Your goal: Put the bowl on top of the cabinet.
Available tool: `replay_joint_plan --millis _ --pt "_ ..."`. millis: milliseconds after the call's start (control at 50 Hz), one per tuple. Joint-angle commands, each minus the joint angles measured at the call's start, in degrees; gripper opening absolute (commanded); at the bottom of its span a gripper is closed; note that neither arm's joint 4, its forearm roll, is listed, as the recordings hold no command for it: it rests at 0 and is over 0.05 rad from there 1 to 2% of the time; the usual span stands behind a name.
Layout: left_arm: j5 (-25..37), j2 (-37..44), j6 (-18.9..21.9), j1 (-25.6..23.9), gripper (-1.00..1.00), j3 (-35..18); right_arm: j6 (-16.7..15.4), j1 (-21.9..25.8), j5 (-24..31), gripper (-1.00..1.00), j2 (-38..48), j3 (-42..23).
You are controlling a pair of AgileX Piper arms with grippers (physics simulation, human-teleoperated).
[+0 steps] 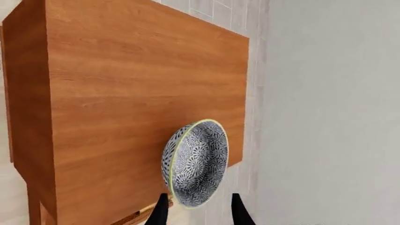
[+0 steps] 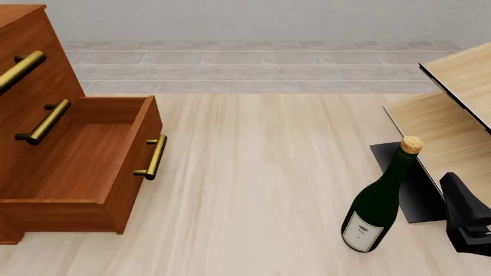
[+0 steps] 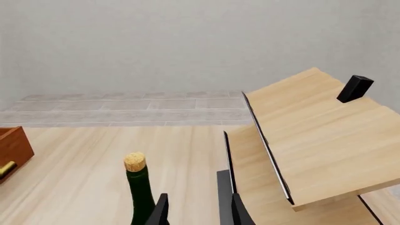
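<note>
Left wrist view: bowl [image 1: 196, 164] against the flat top of the cabinet [image 1: 125, 93], close to one edge of that top, and just ahead of the left tool [image 1: 200, 213]. Apparently resting there rather than held, though the bowl's foot is hidden. Left tool spread wide: 2 dark fingertips apart, the bowl's near side between them, no contact visible. Not to be found in the front view, where only the cabinet's front fills the upper left of the frame, with 1 drawer [image 2: 77, 155] pulled out.

Right tool [image 3: 198, 211] likewise parted and holding nothing, beside the bottle [image 2: 380, 207] at the lower right of the front view, under the pale shelf unit [image 2: 460, 115].

Handling, as a judgement: ceramic, so stiff, fairly light, brittle if dropped, and probably slick on the glaze. Best taken at the rim, 1 finger inside the wall and 1 outside, pinching low enough not to skid off the pale lip. Gentle closing only. So near the edge, any nudge sideways risks sliding it off the top.
</note>
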Motion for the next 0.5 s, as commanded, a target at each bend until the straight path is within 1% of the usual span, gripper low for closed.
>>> replay_joint_plan --millis 20,60,80,120,140,160,200,240,280,300,360,380,400,420,440,460,500 --pt "0.00 -0.07 6.19 0.88 1.00 -0.60 -0.01 0.10 0.00 1.00 -0.03 0.00" --pt "0.00 0.53 8.25 1.63 1.00 -1.04 0.01 0.06 -0.06 1.00 -0.02 -0.02" --pt "0.00 0.57 8.55 1.39 1.00 -1.01 0.04 0.02 0.02 1.00 -0.12 -0.01" --pt "0.00 1.13 11.15 2.72 1.00 -1.85 0.12 -0.08 0.27 1.00 -0.40 -0.01" --pt "0.00 1.43 12.60 2.52 1.00 -2.38 0.13 -0.08 0.35 1.00 -0.48 -0.01" --pt "-0.01 1.49 12.73 1.98 1.00 -2.75 0.15 -0.07 0.31 1.00 -0.43 -0.01" --pt "-0.02 2.49 16.31 3.66 1.00 -4.69 0.22 -0.09 0.40 1.00 -0.52 -0.01" --pt "-0.04 2.80 16.97 3.49 1.00 -4.90 0.23 -0.09 0.41 1.00 -0.53 0.00" --pt "0.00 4.16 20.07 4.26 1.00 -6.27 0.26 -0.07 0.04 1.00 -0.17 0.00" --pt "-0.03 4.45 20.29 3.91 1.00 -6.81 0.28 -0.08 0.04 1.00 -0.17 -0.01" --pt "-0.43 5.66 23.98 5.05 1.00 -7.95 0.34 -0.16 0.00 1.00 -0.18 -0.02" --pt "-1.46 5.46 24.46 5.19 1.00 -7.40 0.34 -0.20 0.25 1.00 -0.49 -0.02" --pt "-2.47 5.51 26.68 6.31 1.00 -7.60 0.35 -0.25 0.32 1.00 -0.60 -0.01" --pt "-2.71 5.74 27.94 6.51 1.00 -7.23 0.37 -0.28 0.38 1.00 -0.67 -0.01" --pt "-4.86 5.12 28.15 5.71 1.00 -5.16 0.36 -0.30 0.38 1.00 -0.68 -0.01" --pt "-5.51 4.97 29.84 6.92 1.00 -4.93 0.35 -0.30 0.37 1.00 -0.67 -0.01" --pt "-7.59 4.78 31.10 6.36 1.00 -2.32 0.22 -0.24 0.35 1.00 -0.67 -0.02"
